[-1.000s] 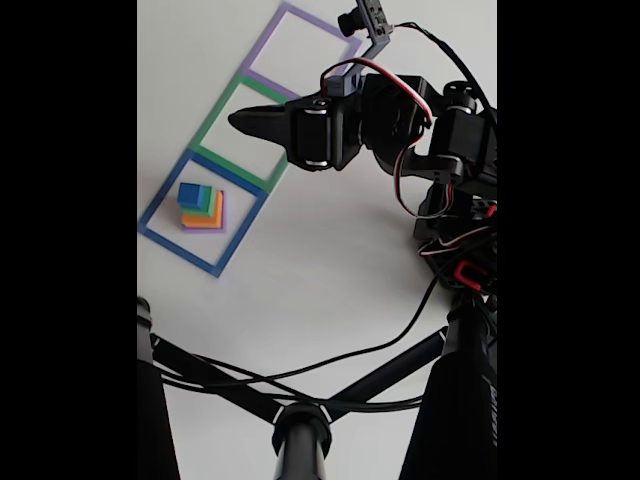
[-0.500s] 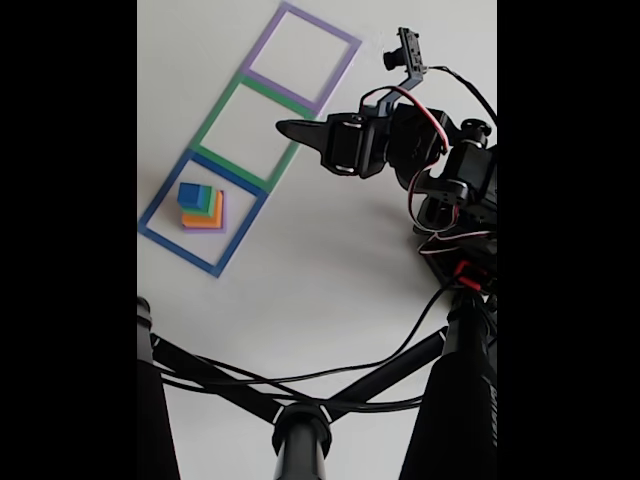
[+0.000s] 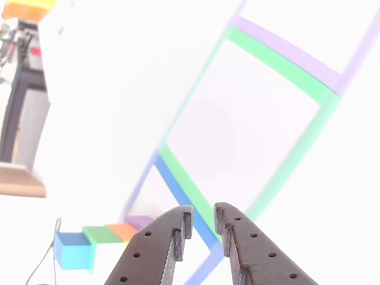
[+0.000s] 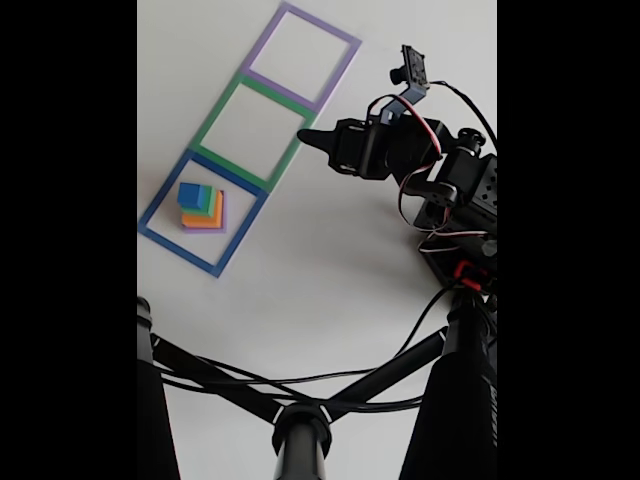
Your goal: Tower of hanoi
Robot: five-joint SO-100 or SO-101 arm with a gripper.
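Observation:
The tower of hanoi is a stepped stack of cubes, blue on top, then green, orange and purple. It stands inside the blue square outline at the left of the fixed view. The other view shows the same stack at the bottom left, left of my fingers. My gripper hangs above the table just right of the green square outline, well apart from the stack. Its black fingertips stand almost together with nothing between them.
A purple square outline lies beyond the green one; all three form a diagonal row. The arm's base and wiring fill the right side. Black tripod legs and cables cross the near part of the table.
The gripper has drawn back to the right, from over the green square to beside its right edge. The stack has not moved.

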